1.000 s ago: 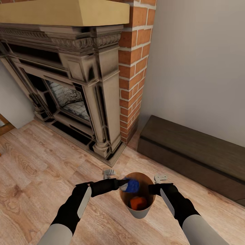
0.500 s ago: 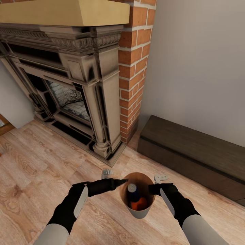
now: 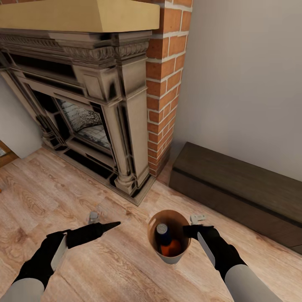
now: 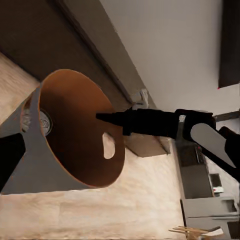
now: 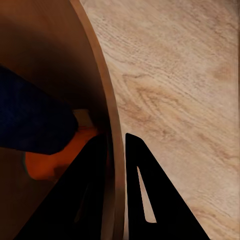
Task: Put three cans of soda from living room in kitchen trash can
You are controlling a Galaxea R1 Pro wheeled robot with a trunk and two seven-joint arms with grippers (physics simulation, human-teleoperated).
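The pale grey trash can (image 3: 170, 259) hangs above the wood floor, its orange-brown inside facing up. My right gripper (image 3: 187, 232) is shut on its rim, one finger inside the wall and one outside, as the right wrist view shows (image 5: 116, 137). Inside the bin, the dark blue soda can (image 3: 162, 235) leans with its silvery top up, beside an orange can (image 3: 171, 248). I cannot make out a second orange can. My left gripper (image 3: 114, 225) hangs open and empty, well off to the bin's left. In the left wrist view the bin (image 4: 60, 175) lies close, with the right gripper (image 4: 102, 117) at its rim.
An ornate fireplace (image 3: 105, 105) with a brick column (image 3: 165, 84) stands ahead on the left. A long low dark bench (image 3: 235, 188) runs along the wall on the right. Wood floor (image 3: 63, 197) stretches around both arms.
The blue can left my left gripper and dropped into the bin. The left arm then drew back to the left, away from the rim. The right gripper has kept its hold.
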